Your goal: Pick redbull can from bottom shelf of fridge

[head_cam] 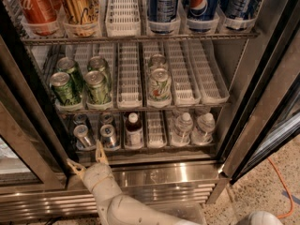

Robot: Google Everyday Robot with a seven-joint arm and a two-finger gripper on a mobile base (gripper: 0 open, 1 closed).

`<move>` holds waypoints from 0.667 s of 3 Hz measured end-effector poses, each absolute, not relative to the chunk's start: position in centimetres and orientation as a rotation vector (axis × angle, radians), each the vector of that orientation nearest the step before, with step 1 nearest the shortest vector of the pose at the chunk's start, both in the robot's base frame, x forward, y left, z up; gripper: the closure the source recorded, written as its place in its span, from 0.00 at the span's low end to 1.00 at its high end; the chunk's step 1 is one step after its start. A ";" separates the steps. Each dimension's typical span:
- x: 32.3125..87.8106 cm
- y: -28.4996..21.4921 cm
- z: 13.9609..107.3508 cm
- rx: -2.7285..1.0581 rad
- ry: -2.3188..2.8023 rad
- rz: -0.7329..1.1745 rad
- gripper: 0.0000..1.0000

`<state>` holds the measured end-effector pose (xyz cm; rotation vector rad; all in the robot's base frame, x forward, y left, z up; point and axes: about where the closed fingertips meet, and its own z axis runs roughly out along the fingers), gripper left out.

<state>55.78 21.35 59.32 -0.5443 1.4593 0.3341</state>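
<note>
Now logged: gripper (88,159) under redbull can (83,135)

I read the fingers (100,151) spread wide, empty, at the fridge (164,175) sill. Can stands upright at the bottom shelf's (155,130) left front, just beyond and above the jaws; a second slim can (108,136) beside it.

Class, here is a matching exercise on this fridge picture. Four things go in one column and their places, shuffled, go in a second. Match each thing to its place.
Things
1. redbull cans
2. claw
3. Pepsi can
4. green cans

Places
A. top shelf, right side
B. just below the front edge of the bottom shelf, at the left, open
C. bottom shelf, left lanes
D. middle shelf, left lanes

Pairs: 1-C, 2-B, 3-A, 4-D
</note>
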 end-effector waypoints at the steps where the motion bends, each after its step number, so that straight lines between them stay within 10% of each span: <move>1: 56.4 20.8 59.6 -0.534 1.448 0.304 0.43; 2: 57.0 20.7 59.8 -0.529 1.437 0.292 0.54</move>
